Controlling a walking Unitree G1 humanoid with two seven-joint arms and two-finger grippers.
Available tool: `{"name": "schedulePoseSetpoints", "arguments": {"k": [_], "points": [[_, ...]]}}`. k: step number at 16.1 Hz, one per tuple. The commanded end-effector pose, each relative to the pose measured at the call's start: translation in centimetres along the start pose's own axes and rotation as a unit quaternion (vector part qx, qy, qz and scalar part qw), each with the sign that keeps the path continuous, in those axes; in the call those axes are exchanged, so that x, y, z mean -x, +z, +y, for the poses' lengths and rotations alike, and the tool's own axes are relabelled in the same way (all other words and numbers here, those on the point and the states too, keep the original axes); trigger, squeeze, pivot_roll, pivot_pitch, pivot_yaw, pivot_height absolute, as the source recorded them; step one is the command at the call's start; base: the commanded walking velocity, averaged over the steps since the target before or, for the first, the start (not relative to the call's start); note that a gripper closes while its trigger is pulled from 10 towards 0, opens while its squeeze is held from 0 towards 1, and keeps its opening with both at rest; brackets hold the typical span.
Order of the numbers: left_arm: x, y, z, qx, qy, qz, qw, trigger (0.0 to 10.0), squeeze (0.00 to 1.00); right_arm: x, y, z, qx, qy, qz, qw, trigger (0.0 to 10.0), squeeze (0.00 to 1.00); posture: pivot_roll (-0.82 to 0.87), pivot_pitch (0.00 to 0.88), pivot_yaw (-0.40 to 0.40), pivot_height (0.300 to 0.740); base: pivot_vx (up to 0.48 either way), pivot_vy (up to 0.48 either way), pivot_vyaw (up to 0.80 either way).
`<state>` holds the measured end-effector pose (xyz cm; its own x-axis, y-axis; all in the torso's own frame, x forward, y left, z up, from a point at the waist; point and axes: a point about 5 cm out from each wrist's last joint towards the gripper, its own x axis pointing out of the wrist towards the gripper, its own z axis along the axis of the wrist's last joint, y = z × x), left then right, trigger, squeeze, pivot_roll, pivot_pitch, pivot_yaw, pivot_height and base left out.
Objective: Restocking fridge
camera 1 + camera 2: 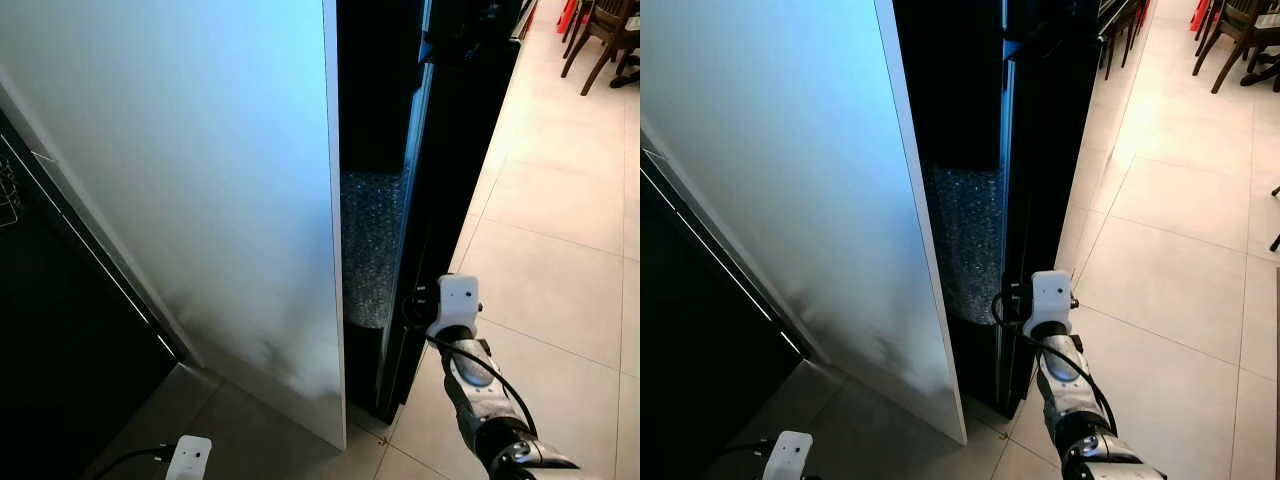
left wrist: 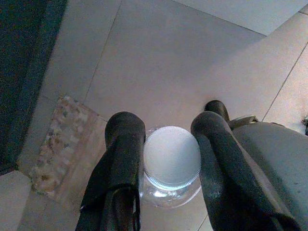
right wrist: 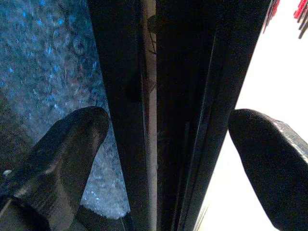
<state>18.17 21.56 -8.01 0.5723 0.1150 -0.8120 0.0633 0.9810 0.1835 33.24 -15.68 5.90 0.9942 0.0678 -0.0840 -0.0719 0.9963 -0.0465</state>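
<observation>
Room: pale tiled floor (image 1: 560, 250), wooden chairs (image 1: 600, 40) far off at upper right of head views.
Left side: dark cabinet/appliance front (image 1: 60, 340) w/ thin light trim lines, beside the white panel.
White panel (image 1: 190, 180): big flat white surface, runs from top of head view down to floor, lower edge ends near robot's feet.
Fridge door (image 1: 1025, 200): tall, black, glossy, seen edge-on just right of white panel; narrow dark gap btwn the two.
Bubble wrap (image 1: 370, 245): shiny, bubbly sheet in that gap, mid-height, behind the door edge.
Right gripper (image 3: 166, 159): arm stretched fwd, white wrist housing up against the black door's edge at low height. Fingers spread wide, one finger (image 3: 62, 159) on the bubble-wrap side, the other on the floor side, door edge btwn them. Can't tell if either pad touches the door.
Left gripper (image 2: 166, 159): low, at bottom left of head views, pointing down over the tiles. Fingers (image 2: 120, 163) pinch the neck of a bottle.
Bottle (image 2: 172, 159): clear plastic, white ribbed cap facing the wrist cam, held btwn both fingers just under the cap, hanging over the floor, well apart from the fridge.
Mat (image 2: 62, 144): pebbly, mottled patch on floor by a dark edge, near the left gripper.
</observation>
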Motion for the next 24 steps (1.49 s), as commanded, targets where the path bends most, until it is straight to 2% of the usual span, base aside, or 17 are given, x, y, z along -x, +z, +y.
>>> {"name": "schedulePoseSetpoints", "arguments": {"k": [1,6,8,12,18,19,24], "points": [[0.0,0.0,0.5,-0.002,0.008,0.002,1.000,10.0,0.00,-0.2,0.1,0.3,-0.007,0.004,0.006,1.000,10.0,0.00,0.04,0.011,0.080,0.740,0.000,0.000,0.00],[0.0,0.0,0.3,-0.004,0.005,0.001,1.000,10.0,0.00,-0.6,0.3,0.1,-0.012,0.012,0.013,1.000,10.0,0.00,0.04,0.000,0.076,0.740,0.000,0.000,0.00],[0.0,0.0,0.2,-0.003,0.003,0.001,1.000,10.0,0.00,-1.0,1.0,0.2,-0.022,0.032,0.012,0.999,10.0,0.00,0.04,0.000,0.072,0.740,0.000,0.000,0.00],[0.0,0.0,0.1,-0.001,0.003,0.001,1.000,10.0,0.00,-1.6,1.8,0.0,-0.012,0.033,0.006,0.999,10.0,0.00,0.04,0.000,0.065,0.740,0.000,0.000,0.00],[0.0,0.0,0.0,0.004,0.004,0.001,1.000,10.0,0.00,-1.6,2.3,-1.9,-0.003,-0.018,-0.002,1.000,10.0,0.00,0.04,0.000,0.058,0.740,0.000,0.000,0.00],[0.0,0.1,0.0,0.005,0.004,0.001,1.000,10.0,0.00,-1.3,2.0,-2.7,0.000,-0.043,0.000,0.999,10.0,0.00,0.04,0.000,0.059,0.740,0.000,0.000,0.00],[0.0,0.1,0.0,0.005,0.004,0.001,1.000,10.0,0.00,-0.5,1.2,-4.4,-0.003,-0.092,0.004,0.996,10.0,0.00,0.04,0.000,0.059,0.740,0.000,0.000,0.00]]}}
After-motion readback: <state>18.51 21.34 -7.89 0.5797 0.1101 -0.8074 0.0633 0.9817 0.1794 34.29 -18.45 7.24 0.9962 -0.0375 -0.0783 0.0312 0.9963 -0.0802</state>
